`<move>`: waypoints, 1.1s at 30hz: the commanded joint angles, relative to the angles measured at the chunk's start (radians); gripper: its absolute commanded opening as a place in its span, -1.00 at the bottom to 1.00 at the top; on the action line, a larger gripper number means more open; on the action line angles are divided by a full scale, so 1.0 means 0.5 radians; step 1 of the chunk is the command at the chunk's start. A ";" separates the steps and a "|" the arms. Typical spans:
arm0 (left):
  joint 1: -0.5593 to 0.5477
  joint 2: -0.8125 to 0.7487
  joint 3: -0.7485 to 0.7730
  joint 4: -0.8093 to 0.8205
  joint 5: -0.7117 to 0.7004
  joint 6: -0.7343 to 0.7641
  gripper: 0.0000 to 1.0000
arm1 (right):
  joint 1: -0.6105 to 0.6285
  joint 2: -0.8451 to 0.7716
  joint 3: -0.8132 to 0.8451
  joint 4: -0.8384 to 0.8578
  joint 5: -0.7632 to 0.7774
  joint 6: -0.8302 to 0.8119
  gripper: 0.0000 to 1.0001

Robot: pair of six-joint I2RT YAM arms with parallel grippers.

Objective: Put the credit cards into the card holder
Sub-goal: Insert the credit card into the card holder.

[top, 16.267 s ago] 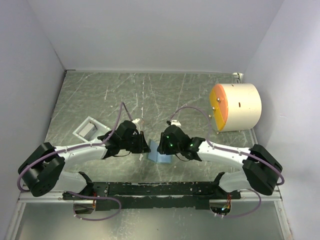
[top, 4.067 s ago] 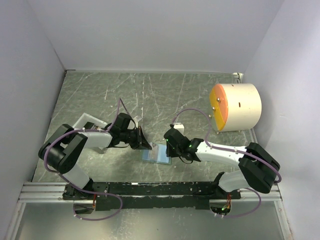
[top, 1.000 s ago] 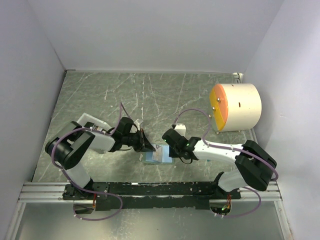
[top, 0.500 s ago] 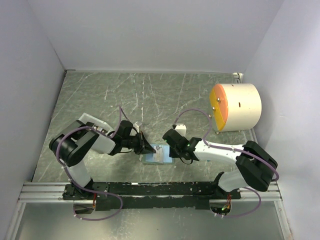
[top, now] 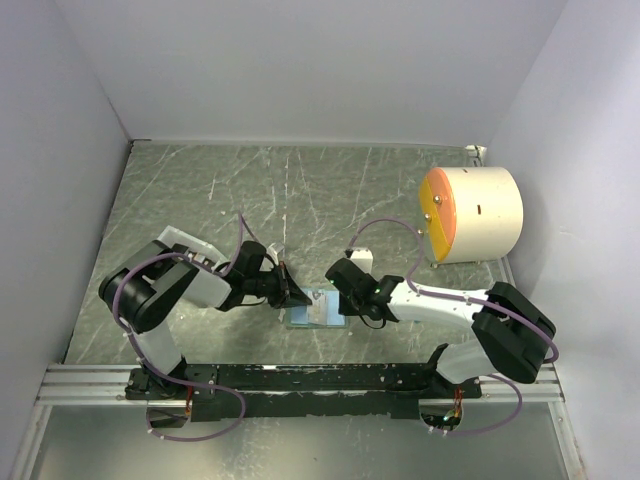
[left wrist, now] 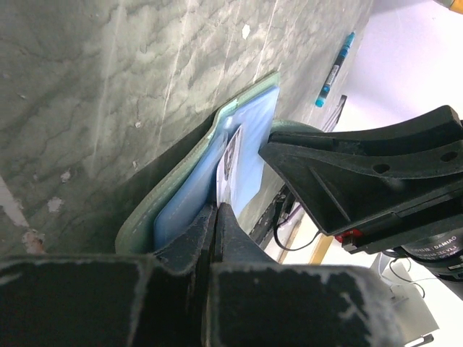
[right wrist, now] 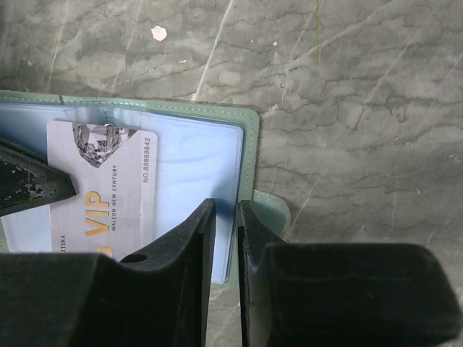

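The card holder [top: 318,318] lies open between my two arms, sage-green outside [left wrist: 181,184] and light blue inside [right wrist: 195,155]. A silver credit card [right wrist: 101,170] marked VIP lies flat on the blue lining. My left gripper [left wrist: 215,210] is shut on that card's [left wrist: 230,163] left edge, and its fingertip [right wrist: 32,184] shows at the card's side. My right gripper [right wrist: 226,206] is shut on the holder's right edge, one finger on the blue lining and the other outside the green rim. In the top view the left gripper [top: 293,295] and right gripper [top: 347,303] flank the holder. No other cards show.
A shallow white tray [top: 172,238] sits at the left, partly behind my left arm. A large cream cylinder with an orange face [top: 470,213] stands at the back right. White walls close the table on three sides.
My left gripper has edged slightly right with the card, further over the holder. The right gripper stays on the holder's edge.
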 commanded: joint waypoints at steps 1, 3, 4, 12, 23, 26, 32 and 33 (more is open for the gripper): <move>-0.017 0.024 0.009 -0.043 -0.114 0.068 -0.86 | -0.005 0.032 -0.069 -0.035 0.057 -0.004 -0.66; -0.017 0.022 0.006 -0.037 -0.126 0.064 -0.86 | -0.003 0.031 -0.074 -0.035 0.057 -0.004 -0.66; -0.016 0.019 0.000 -0.025 -0.136 0.056 -0.86 | -0.005 0.031 -0.075 -0.035 0.055 -0.004 -0.66; -0.025 -0.001 -0.022 0.035 -0.187 0.018 -0.86 | -0.005 0.031 -0.075 -0.032 0.049 0.002 -0.66; -0.082 0.042 -0.018 0.097 -0.197 -0.025 -0.86 | -0.003 0.034 -0.073 -0.035 0.052 0.008 -0.67; -0.103 0.037 -0.011 0.085 -0.225 -0.027 -0.86 | -0.005 0.034 -0.076 -0.027 0.045 0.009 -0.67; -0.156 0.032 0.050 -0.007 -0.256 0.005 -0.72 | -0.005 0.035 -0.070 -0.024 0.034 0.009 -0.67; -0.158 0.018 0.059 -0.038 -0.265 0.015 -0.68 | -0.005 0.035 -0.067 -0.026 0.034 0.010 -0.67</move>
